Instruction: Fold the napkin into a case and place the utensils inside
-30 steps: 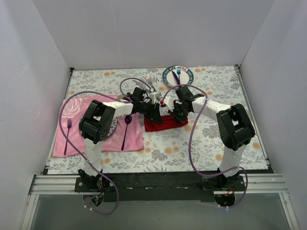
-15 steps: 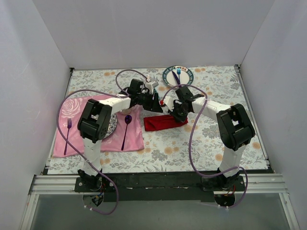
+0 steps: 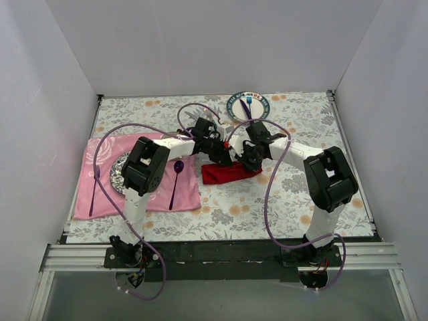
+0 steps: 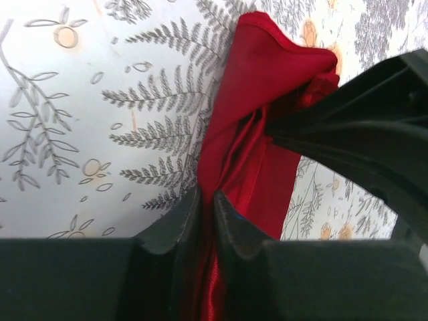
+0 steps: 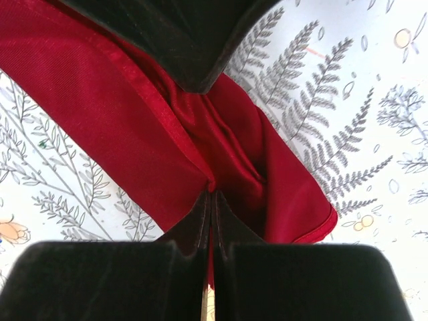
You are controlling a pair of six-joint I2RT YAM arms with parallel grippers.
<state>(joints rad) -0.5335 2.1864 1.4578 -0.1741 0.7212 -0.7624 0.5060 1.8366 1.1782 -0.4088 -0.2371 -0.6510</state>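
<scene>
The red napkin (image 3: 231,172) lies bunched and partly folded on the floral cloth in the middle of the table. My left gripper (image 4: 207,199) is shut on a fold of the napkin (image 4: 257,100) near the middle of its far edge. My right gripper (image 5: 212,196) is shut on a pinched ridge of the napkin (image 5: 127,114) from the other side. In the top view the left gripper (image 3: 224,156) and the right gripper (image 3: 249,159) stand close together over the napkin's far edge. The silver utensils (image 3: 208,115) show partly behind the left arm.
A pink placemat (image 3: 144,194) lies at the left with a patterned plate (image 3: 120,172), a purple fork (image 3: 95,187) and a purple spoon (image 3: 175,180) on it. A round plate (image 3: 235,107) holding a blue fork stands at the back. White walls enclose the table.
My left gripper drew back from the napkin towards the rear, then came forward and right again and shut on the cloth. The right gripper kept its hold and barely moved.
</scene>
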